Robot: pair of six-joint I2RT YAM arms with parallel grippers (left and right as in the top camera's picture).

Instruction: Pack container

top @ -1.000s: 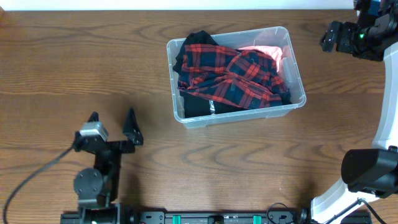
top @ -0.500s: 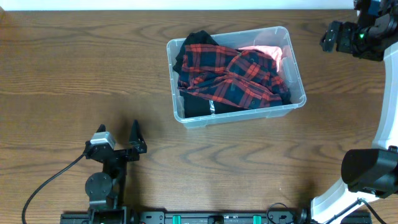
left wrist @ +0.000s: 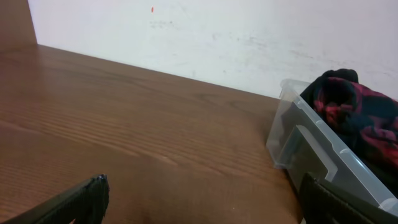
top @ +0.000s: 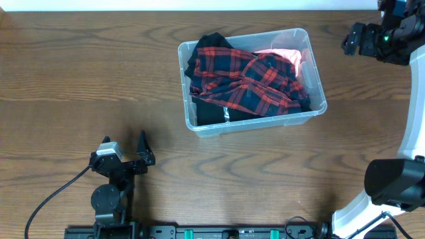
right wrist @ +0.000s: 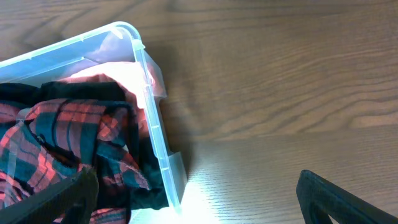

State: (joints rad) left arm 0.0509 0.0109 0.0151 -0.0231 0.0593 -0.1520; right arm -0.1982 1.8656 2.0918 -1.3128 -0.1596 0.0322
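The clear plastic container (top: 317, 86) stands on the wooden table, right of the middle. It holds a red and black plaid garment (top: 255, 79), dark cloth and a pink piece (top: 289, 56). My left gripper (top: 124, 149) is open and empty at the table's front left, well away from the container. My right gripper (top: 350, 41) is at the far right edge, open and empty, beside the container's right end. The left wrist view shows the container's wall (left wrist: 311, 149) and plaid cloth (left wrist: 364, 109). The right wrist view shows its rim (right wrist: 149, 106) and the garment (right wrist: 62, 143).
A black cable (top: 46, 192) runs from the left arm's wrist over the front left of the table. A white wall (left wrist: 217, 37) rises behind the table's far edge. The right arm's white base (top: 392, 192) stands at the front right.
My left gripper has come down lower over the table and its arm has folded in. The right arm and the container have not moved.
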